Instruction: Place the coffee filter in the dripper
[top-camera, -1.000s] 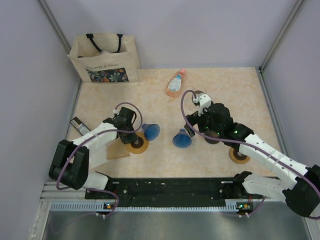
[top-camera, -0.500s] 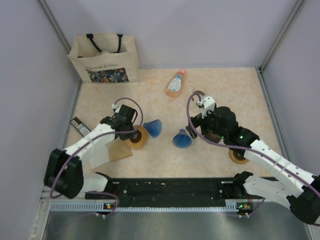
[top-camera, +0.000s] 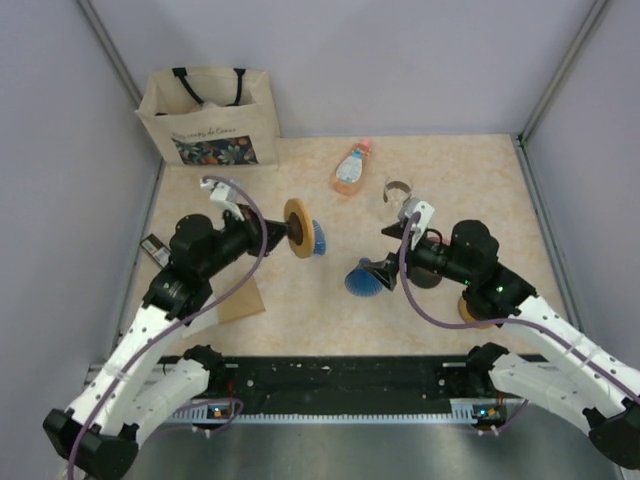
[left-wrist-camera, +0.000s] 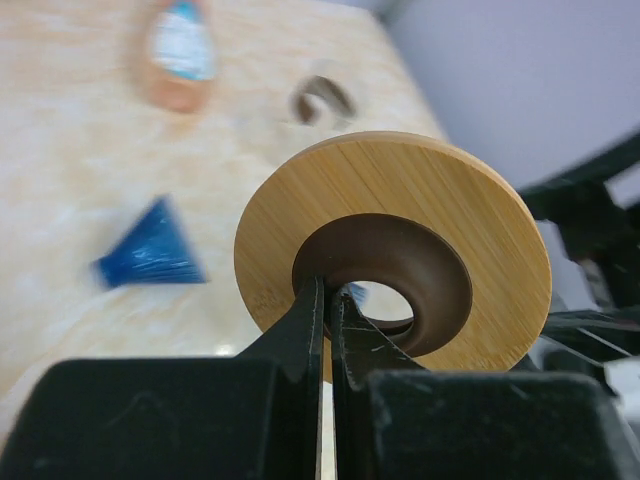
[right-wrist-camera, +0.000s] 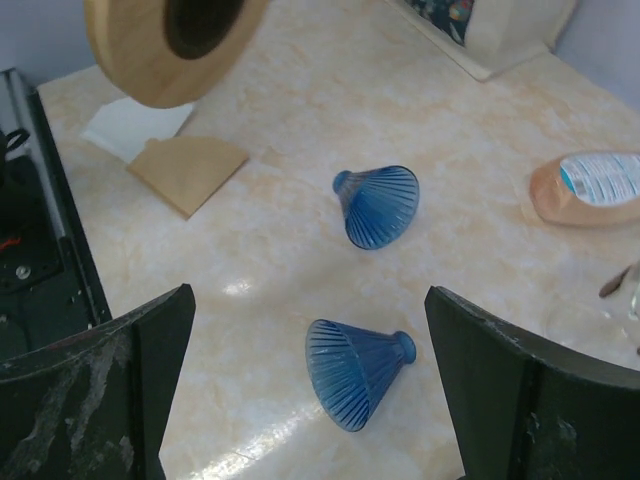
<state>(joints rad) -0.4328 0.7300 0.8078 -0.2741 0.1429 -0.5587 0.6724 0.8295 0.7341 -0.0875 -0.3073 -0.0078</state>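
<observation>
My left gripper (top-camera: 284, 233) is shut on the brown inner rim of a wooden dripper ring (top-camera: 297, 228) and holds it on edge above the table; the left wrist view shows the fingers (left-wrist-camera: 312, 330) pinching the ring (left-wrist-camera: 420, 200). Two blue ribbed dripper cones lie on their sides: one (top-camera: 316, 238) just behind the ring, one (top-camera: 361, 279) in front of my right gripper (top-camera: 386, 272). My right gripper (right-wrist-camera: 310, 400) is open and empty, with the near cone (right-wrist-camera: 352, 368) between its fingers' line and the far cone (right-wrist-camera: 380, 205) beyond. A brown paper filter (top-camera: 240, 300) lies flat at the left, next to a white one (right-wrist-camera: 130, 125).
A second wooden ring (top-camera: 478, 310) lies under my right arm. An orange bottle (top-camera: 350, 168) and a small metal piece (top-camera: 398, 188) lie at the back. A paper tote bag (top-camera: 210, 118) stands at the back left. A small black item (top-camera: 153, 247) lies at the left edge.
My left gripper has lifted the wooden ring off the table, turned it on edge and carried it up and right. My right arm has risen a little, still facing the near cone.
</observation>
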